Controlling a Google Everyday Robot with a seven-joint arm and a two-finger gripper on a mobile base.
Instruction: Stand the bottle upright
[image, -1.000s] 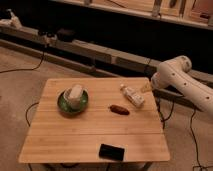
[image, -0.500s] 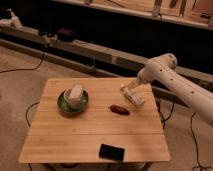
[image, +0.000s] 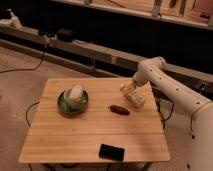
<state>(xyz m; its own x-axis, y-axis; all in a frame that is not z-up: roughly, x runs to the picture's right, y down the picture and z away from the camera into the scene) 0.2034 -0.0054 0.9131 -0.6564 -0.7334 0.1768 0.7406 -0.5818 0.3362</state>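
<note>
A pale bottle (image: 133, 96) lies on its side at the right of the wooden table (image: 90, 132), slanting from upper left to lower right. My gripper (image: 131, 89) at the end of the white arm (image: 170, 85) reaches in from the right and sits right over the bottle's upper end.
A green bowl (image: 64, 103) holding a white object (image: 75, 93) stands at the table's left. A small brown item (image: 119, 109) lies just left of the bottle. A black rectangular object (image: 111, 151) lies near the front edge. Cables run over the floor at left.
The arm has swung left and down towards the table, bringing the gripper from beside the table's right edge onto the bottle. The bottle has stayed lying in place.
</note>
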